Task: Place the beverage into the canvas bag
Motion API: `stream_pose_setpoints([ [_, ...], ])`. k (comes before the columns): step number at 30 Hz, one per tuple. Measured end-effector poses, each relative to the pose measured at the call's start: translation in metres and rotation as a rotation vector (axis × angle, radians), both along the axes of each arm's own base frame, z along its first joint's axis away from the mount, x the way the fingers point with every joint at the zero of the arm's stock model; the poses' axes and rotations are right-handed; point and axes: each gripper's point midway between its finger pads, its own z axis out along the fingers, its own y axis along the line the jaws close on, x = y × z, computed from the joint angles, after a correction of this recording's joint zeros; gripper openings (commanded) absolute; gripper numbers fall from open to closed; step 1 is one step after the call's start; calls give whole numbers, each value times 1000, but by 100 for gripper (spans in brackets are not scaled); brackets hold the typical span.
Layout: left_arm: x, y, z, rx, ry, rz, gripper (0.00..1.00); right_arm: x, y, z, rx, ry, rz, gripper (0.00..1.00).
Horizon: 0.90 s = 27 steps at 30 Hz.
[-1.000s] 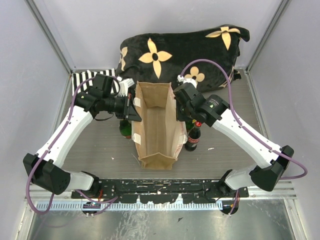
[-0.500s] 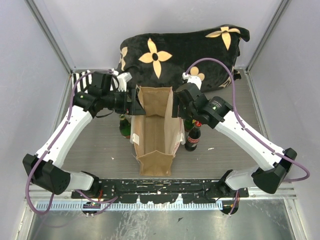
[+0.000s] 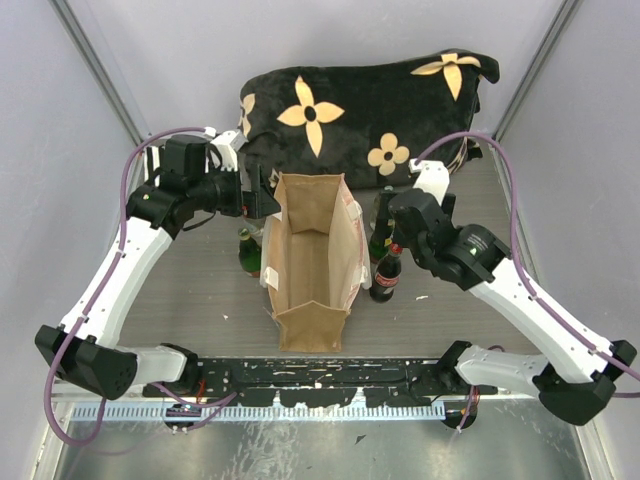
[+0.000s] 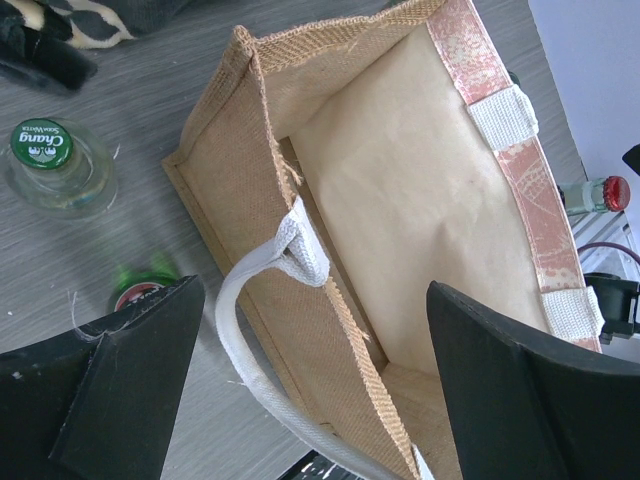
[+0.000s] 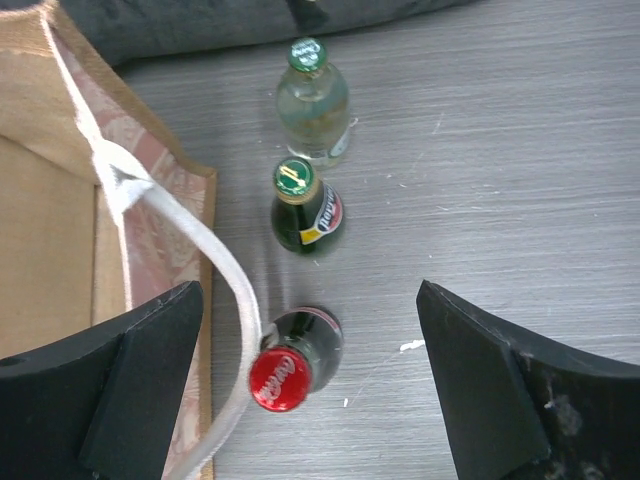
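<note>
I read both sets of jaws as spread wide and empty, the left gripper (image 4: 315, 390) above the canvas bag (image 3: 312, 328) at its left rim, the right gripper (image 5: 312, 385) directly above the red-capped cola bottle (image 5: 290, 365), which stands upright just right of the bag, so the right arm is nearer.
</note>
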Motion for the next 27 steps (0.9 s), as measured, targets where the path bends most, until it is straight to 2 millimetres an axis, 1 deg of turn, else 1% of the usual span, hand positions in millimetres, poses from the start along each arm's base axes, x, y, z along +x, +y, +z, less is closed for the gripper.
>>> stream_pose_setpoints([
  [2,1,0,1,-1,-4,0,100,-3,-7,-6,1,-14,-13,94],
  [7,1,0,1,-3,-9,0,100,-11,-16,-35,-6,-13,-24,92],
  [11,2,0,2,-4,-14,1,100,-10,-16,-50,2,-14,-37,87],
  [14,3,0,2,-4,-14,1,100,-10,-15,-61,15,-21,-40,86],
  [23,3,0,2,-2,-14,0,100,-11,-12,-77,46,-32,-44,85],
  [27,4,0,-1,0,-8,0,99,-10,-9,-86,63,-49,-36,82],
])
